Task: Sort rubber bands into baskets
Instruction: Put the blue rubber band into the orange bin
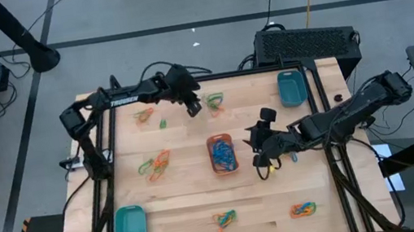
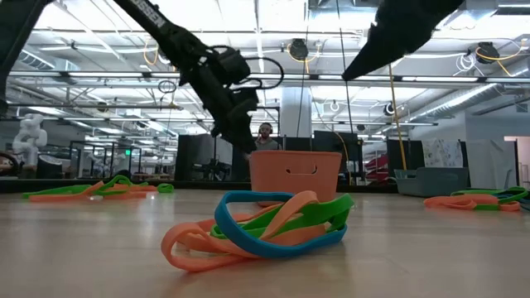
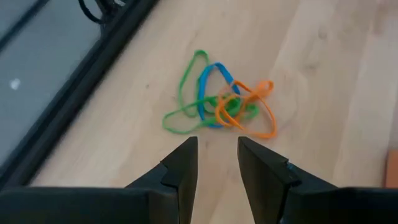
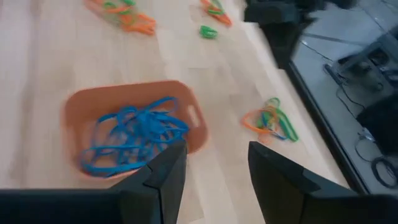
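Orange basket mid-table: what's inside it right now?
The orange rounded plastic basket holds a tangled heap of thin blue rubber bands, no other colour showing. Its floor beneath the heap is covered, and the right pincer blocks the near rim.

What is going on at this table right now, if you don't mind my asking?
Two robot arms are sorting rubber bands into baskets. The left gripper hovers open over a tangle of green, blue and orange bands near the table's far edge, holding nothing. The right gripper is open and empty beside the orange basket, which already holds blue bands. Both teal baskets look empty, and several mixed piles remain on the table.
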